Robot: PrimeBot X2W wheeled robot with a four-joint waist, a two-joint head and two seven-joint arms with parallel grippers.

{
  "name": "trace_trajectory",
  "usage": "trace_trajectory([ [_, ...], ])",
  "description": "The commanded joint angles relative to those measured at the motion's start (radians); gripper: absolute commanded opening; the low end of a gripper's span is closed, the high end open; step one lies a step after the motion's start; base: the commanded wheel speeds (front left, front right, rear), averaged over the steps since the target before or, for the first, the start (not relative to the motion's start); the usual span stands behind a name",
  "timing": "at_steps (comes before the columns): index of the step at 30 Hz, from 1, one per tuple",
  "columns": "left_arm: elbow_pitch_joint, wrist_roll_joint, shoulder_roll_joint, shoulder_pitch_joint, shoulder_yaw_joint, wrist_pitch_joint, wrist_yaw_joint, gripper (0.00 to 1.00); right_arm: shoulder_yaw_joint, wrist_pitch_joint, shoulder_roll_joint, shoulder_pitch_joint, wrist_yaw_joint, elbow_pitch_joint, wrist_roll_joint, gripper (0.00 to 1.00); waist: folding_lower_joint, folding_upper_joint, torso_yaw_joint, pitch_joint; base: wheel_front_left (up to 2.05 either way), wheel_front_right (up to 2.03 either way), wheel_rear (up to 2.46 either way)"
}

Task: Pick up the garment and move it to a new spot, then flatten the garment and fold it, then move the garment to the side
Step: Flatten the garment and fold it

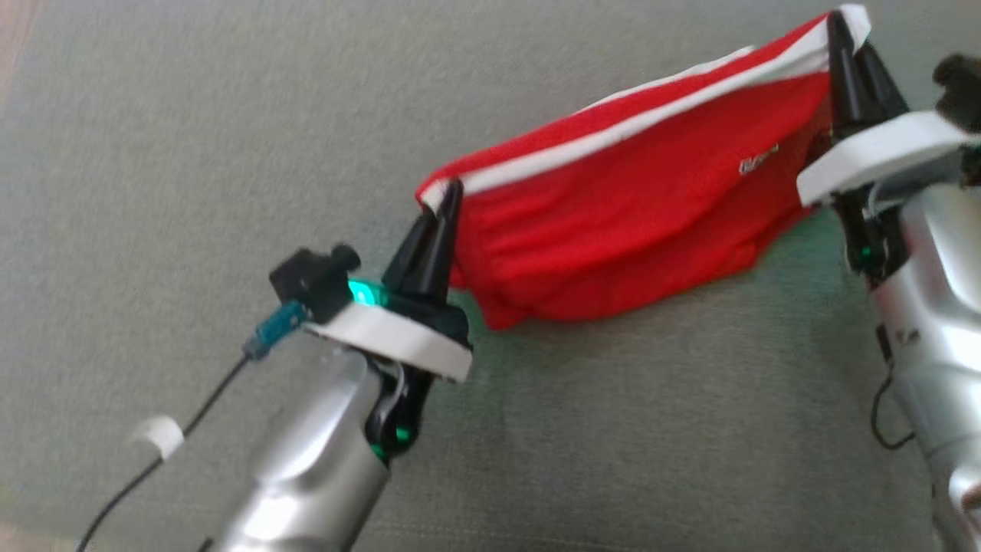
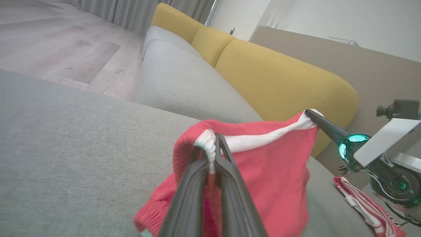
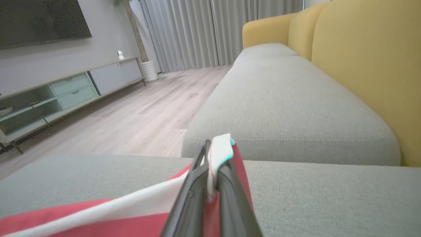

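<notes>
Left gripper [image 1: 451,193] and right gripper [image 1: 847,38] each pinch a corner of the red garment [image 1: 628,222], well apart above the grey cushion [image 1: 230,153], seemingly stretching it flat.

garment [image 1: 613,230] over cushion [image 1: 191,153] | spans left hand [image 1: 451,188] to right hand [image 1: 847,34]

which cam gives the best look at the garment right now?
Head view: the whole red garment is stretched between left gripper and right gripper, white band on top. Left wrist view shows its near corner pinched and most of the cloth, foreshortened. Right wrist view shows a pinched corner and some band.
</notes>
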Motion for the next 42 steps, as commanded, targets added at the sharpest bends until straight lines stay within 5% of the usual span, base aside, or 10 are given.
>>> trace_trajectory([
  [1,-0.015,-0.006,0.003,-0.063,0.047,-0.006,0.002,0.0,0.02,-0.013,0.0,-0.049,-0.001,0.017,-0.012,0.0,-0.0004,0.0,0.05,0.053,0.0,0.0,0.0],
  [7,0.02,-0.058,0.001,-0.117,0.046,-0.006,0.002,0.0,0.033,-0.037,0.012,-0.152,-0.001,0.175,-0.063,0.0,-0.0004,0.0,0.063,0.093,0.0,0.0,0.0],
  [8,0.023,-0.065,0.0,-0.123,0.041,-0.006,0.002,0.1,0.033,-0.041,0.014,-0.163,-0.001,0.197,-0.073,0.01,-0.0004,0.0,0.063,0.096,0.0,0.0,0.0],
  [9,0.028,-0.07,0.0,-0.127,0.033,-0.006,0.002,0.41,0.029,-0.046,0.016,-0.172,-0.001,0.217,-0.082,0.22,-0.0004,0.0,0.062,0.099,0.0,0.0,0.0],
  [10,0.034,-0.072,0.0,-0.131,0.023,-0.006,0.002,0.8,0.025,-0.05,0.018,-0.181,-0.001,0.233,-0.091,0.65,-0.0004,0.0,0.061,0.101,0.0,0.0,0.0],
  [11,0.041,-0.078,0.0,-0.132,0.013,-0.006,0.002,1.0,0.022,-0.054,0.022,-0.187,-0.001,0.246,-0.098,1.0,-0.0004,0.0,0.059,0.101,0.0,0.0,0.0],
  [28,0.175,-0.01,0.0,-0.02,0.022,-0.006,0.002,1.0,-0.03,-0.063,0.027,-0.07,-0.001,0.27,-0.258,1.0,-0.0004,0.0,0.037,0.065,0.0,0.0,0.0],
  [40,0.102,0.095,0.0,0.066,0.117,-0.006,0.002,1.0,-0.109,-0.002,0.067,-0.05,-0.001,0.487,-0.332,1.0,-0.0004,0.0,0.066,0.045,0.0,0.0,0.0],
  [41,0.092,0.113,0.0,0.074,0.131,-0.006,0.005,1.0,-0.115,0.003,0.081,-0.045,-0.001,0.5,-0.318,0.91,-0.0004,0.0,0.068,0.041,0.0,0.0,0.0],
  [42,0.081,0.132,0.0,0.082,0.146,-0.006,0.009,1.0,-0.117,0.011,0.09,-0.04,-0.001,0.511,-0.307,0.07,-0.0004,0.0,0.069,0.035,0.0,0.0,0.0],
])
